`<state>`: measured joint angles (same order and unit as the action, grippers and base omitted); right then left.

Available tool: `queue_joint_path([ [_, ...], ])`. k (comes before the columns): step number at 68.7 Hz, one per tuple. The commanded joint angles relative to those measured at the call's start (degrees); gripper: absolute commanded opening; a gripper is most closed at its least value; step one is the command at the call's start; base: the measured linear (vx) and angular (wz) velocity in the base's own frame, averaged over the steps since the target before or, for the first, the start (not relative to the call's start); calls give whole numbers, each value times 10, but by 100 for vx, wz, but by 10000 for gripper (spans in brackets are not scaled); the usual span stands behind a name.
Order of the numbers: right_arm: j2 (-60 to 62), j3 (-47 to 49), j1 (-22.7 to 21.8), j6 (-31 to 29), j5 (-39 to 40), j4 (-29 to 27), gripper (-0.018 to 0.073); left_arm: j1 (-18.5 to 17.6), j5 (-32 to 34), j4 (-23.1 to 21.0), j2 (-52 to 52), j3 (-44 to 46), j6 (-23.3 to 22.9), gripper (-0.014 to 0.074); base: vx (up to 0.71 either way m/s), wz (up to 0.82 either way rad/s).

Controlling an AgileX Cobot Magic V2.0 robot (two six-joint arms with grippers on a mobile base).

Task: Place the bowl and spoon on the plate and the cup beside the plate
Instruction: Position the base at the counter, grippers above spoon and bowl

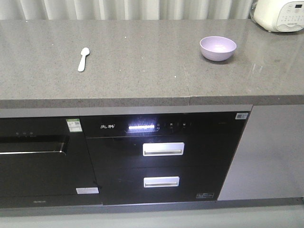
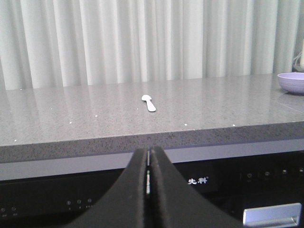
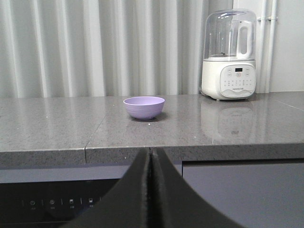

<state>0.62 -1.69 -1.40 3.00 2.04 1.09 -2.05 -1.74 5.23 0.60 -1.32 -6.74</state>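
Grey stone counter (image 1: 142, 71), front view: spoon (image 1: 83, 59) lies flat on the left, bowl (image 1: 217, 48) sits upright on the right, well apart. No plate and no cup in frame. That's the biggest risk: any pick made now has no visible target but the bowl to place onto. Neither arm shows here. White appliance (image 1: 278, 14) sits at the back right corner, near the bowl, not touching. Black cabinet front with two drawer handles (image 1: 163, 148) under the counter.

Left wrist view: left claw (image 2: 148, 166) has its fingers pressed together with nothing between them, low in front of the cabinet and below the counter lip. Spoon is dead ahead on the stone; bowl peeks in at the right edge. Risk: a straight-forward move would hit the counter edge, so I'd judge it has to rise first. Spoon is thin and flat on a hard glossy top, so a pinch is likely to skid it or miss the handle.

Right wrist view: right claw (image 3: 150, 166) is likewise closed and empty, below the lip, bowl ahead and slightly left. Its wall is smooth and rounded, so a rim grip could slip or tip it. Appliance stands right of the bowl, well apart, and only matters on a wide swing. Curtain (image 3: 71, 47) is behind, out of the way.
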Motion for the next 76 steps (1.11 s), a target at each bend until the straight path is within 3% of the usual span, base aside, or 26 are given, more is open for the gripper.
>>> queue_joint_path([
  [1,5,-5,-1,-4,45,2,-10,2,40,0,8,10,-2,-6,26,3],
  [76,5,-5,-1,-4,45,2,-10,2,40,0,8,10,-2,-6,23,2],
])
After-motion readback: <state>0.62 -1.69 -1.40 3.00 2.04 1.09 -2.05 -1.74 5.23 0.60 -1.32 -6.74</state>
